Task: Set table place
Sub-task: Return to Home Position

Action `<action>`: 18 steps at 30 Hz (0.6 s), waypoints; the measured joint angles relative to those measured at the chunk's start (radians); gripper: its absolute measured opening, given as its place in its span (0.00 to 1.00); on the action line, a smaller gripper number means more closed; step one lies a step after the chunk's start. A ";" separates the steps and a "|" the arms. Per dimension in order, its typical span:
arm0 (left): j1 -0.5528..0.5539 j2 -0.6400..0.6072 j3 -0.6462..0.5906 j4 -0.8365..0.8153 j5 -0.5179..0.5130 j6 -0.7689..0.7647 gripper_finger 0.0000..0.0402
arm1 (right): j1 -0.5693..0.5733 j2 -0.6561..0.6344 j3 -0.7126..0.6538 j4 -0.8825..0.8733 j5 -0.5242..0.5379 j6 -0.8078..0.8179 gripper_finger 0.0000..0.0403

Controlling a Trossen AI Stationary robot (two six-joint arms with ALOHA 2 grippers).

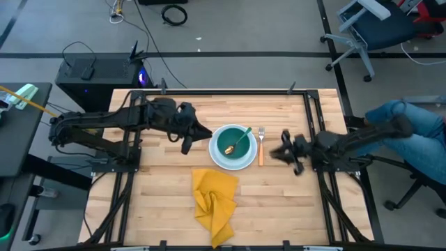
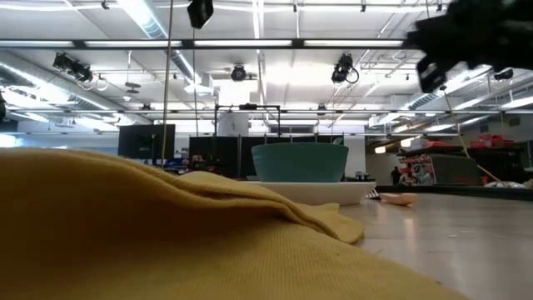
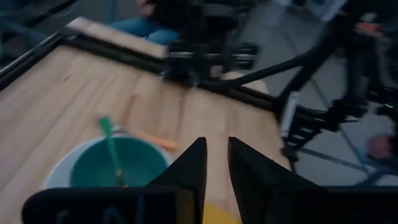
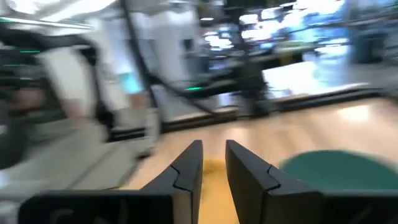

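Note:
On the light-wood table (image 1: pixel 157 185) a white plate (image 1: pixel 218 160) carries a teal bowl (image 1: pixel 233 141), and a green-handled spoon (image 1: pixel 242 137) leans inside the bowl. An orange-handled fork (image 1: pixel 260 145) lies on the table just right of the plate. A crumpled yellow napkin (image 1: pixel 214 201) lies toward the near edge from the plate. My left gripper (image 1: pixel 205 136) hovers left of the plate, empty, with its fingers close together (image 3: pixel 217 149). My right gripper (image 1: pixel 279 152) hangs right of the fork, also empty and slightly open.
Black metal rails (image 1: pixel 311 118) run along the table's edges. A person's legs in jeans (image 1: pixel 411 132) sit beyond the right edge. A dark desk (image 1: pixel 21 132) stands off the left side. Bare wood shows on the near left and near right of the napkin.

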 joint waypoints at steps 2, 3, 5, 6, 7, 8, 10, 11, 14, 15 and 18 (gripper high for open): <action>0.000 0.000 0.000 0.037 0.048 0.019 0.19 | -0.125 0.000 0.054 -0.068 -0.067 -0.019 0.19; 0.000 0.000 0.000 0.063 0.068 0.025 0.19 | -0.183 -0.001 0.087 -0.101 -0.107 -0.029 0.19; 0.000 0.000 0.000 0.102 0.110 0.041 0.19 | -0.284 -0.001 0.161 -0.159 -0.174 -0.051 0.19; 0.000 0.000 0.000 0.117 0.127 0.046 0.18 | -0.329 -0.002 0.200 -0.189 -0.191 -0.062 0.19; 0.000 0.000 0.000 0.131 0.139 0.051 0.18 | -0.368 -0.003 0.238 -0.219 -0.198 -0.069 0.19; 0.002 -0.001 0.000 0.137 0.150 0.058 0.18 | -0.404 -0.003 0.271 -0.247 -0.199 -0.073 0.19; 0.012 -0.010 0.000 0.132 0.152 0.075 0.17 | -0.466 -0.003 0.321 -0.284 -0.199 -0.076 0.19; 0.019 -0.018 0.000 0.124 0.151 0.080 0.17 | -0.493 -0.003 0.340 -0.296 -0.201 -0.075 0.19; 0.046 -0.068 0.000 0.115 0.151 0.101 0.17 | -0.563 -0.011 0.382 -0.344 -0.220 -0.072 0.19; 0.054 -0.092 0.000 0.104 0.151 0.112 0.17 | -0.583 -0.017 0.396 -0.372 -0.233 -0.074 0.19; 0.083 -0.194 0.000 0.060 0.151 0.141 0.18 | -0.624 -0.050 0.421 -0.459 -0.261 -0.076 0.19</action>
